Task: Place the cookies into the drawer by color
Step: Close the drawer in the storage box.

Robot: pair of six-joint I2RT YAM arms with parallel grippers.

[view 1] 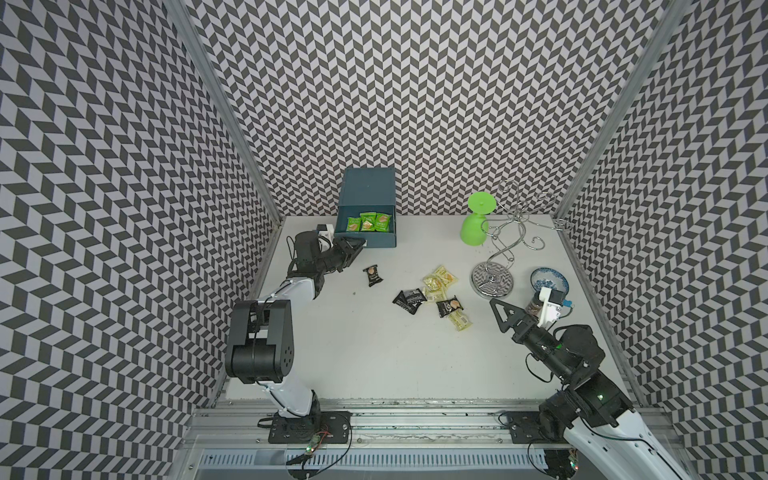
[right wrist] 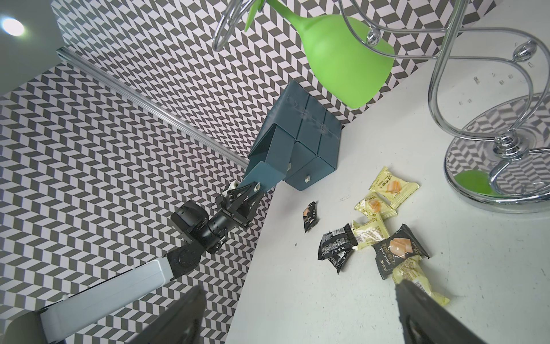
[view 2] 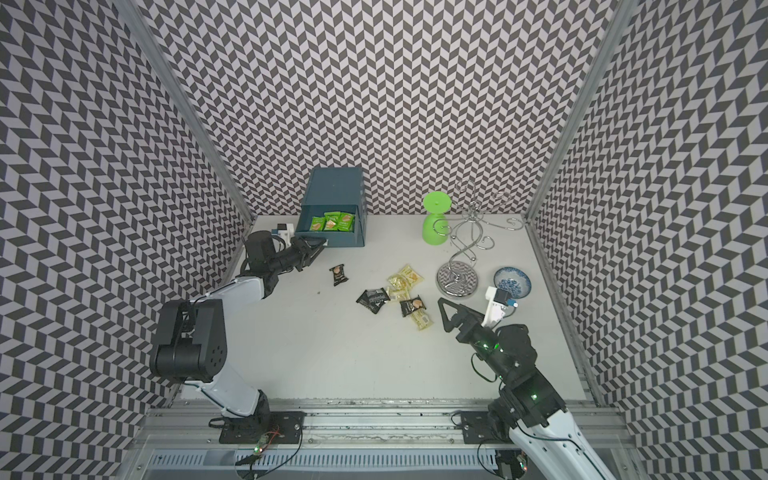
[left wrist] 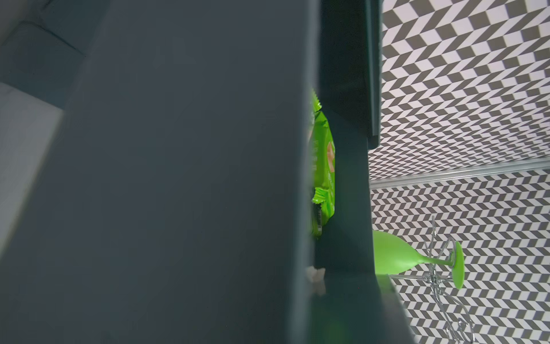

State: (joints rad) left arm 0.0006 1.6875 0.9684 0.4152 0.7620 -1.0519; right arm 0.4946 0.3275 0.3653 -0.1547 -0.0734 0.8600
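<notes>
The drawer (view 1: 368, 187), a dark teal chest, stands on the white tabletop (view 1: 374, 365) at about 11 o'clock, against the back wall. Its top compartment (view 1: 384, 240) is pulled out toward 6 o'clock. The two lower ones look closed in the right wrist view.

The chrome stand (view 1: 493, 282) is at 2 o'clock. The green goblet (view 1: 473, 228) is at 1 o'clock with its foot upward, just beside the curled arms of the stand.

The left end effector (view 1: 357, 244) is at the front of the pulled-out compartment. In the right wrist view its jaws are narrow and their tips are at the pale pull tab (right wrist: 256, 186). I cannot tell if they really pinch it.

The right end effector (view 1: 500, 311) hovers at 4 o'clock with the jaws wide apart, and it holds nothing. The blue-patterned bowl (view 1: 549, 279) is at 3 o'clock.

Three green cookies (view 1: 368, 222) lie side by side inside the open compartment. One black cookie (view 1: 372, 276) lies alone at 10 o'clock, near the left end effector. The other black cookies (view 1: 409, 300) and the yellow cookies (view 1: 440, 277) lie in a loose group near the centre, and some of them overlap.
</notes>
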